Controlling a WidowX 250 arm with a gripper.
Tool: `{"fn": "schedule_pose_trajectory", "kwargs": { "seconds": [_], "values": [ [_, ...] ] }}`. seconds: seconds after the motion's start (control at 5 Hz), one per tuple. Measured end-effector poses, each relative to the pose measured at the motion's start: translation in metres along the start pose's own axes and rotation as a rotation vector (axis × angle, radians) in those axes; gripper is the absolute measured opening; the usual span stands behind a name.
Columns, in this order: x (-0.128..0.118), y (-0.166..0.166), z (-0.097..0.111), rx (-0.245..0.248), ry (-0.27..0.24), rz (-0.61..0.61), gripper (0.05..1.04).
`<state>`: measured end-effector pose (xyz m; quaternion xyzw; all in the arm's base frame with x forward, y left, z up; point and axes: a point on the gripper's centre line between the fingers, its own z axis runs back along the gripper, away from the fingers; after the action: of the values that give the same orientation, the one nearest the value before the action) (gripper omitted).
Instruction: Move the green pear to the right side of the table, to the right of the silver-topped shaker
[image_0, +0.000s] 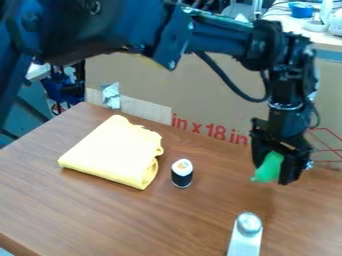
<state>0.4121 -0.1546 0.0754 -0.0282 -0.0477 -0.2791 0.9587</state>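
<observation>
At R of camera view, black two-finger end effector (272, 173) hangs pointing down over rear R part of brown wood-grain tabletop (153, 220). State: closed on a small, bright green obj. (269, 167), held btwn the fingers; lower L end of obj. pokes out past them. Exact type of obj. unclear. Black robot arm (217, 38) enters from upper L, spans top of view, bends down at R.

Items on surface: folded pale yellow cloth (110, 150), L of center, loose edges toward R. Just beside it, on R: upright toy sushi roll (182, 173), black wrap, white top w/ orange center. Bottom edge, R of center: silver-grey bar w/ round metallic cap (248, 235), partly cut off by frame; well apart from the roll.

Behind: tan cardboard panel (220, 92) w/ red print, crumpled silver foil piece (111, 96) near its L end.
</observation>
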Motion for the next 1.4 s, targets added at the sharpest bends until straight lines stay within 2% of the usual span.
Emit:
{"fn": "schedule_pose_trajectory", "kwargs": {
  "seconds": [0.4, 1.0, 1.2, 1.4],
  "values": [
    [0.008, -0.048, -0.001, -0.005, 0.015, -0.089, 0.867],
    [0.007, -0.073, -0.021, -0.017, 0.027, -0.124, 0.867],
    [0.004, -0.079, -0.034, -0.019, 0.053, -0.15, 0.867],
    [0.002, -0.082, -0.038, -0.022, 0.056, -0.141, 0.866]
  ]
}}
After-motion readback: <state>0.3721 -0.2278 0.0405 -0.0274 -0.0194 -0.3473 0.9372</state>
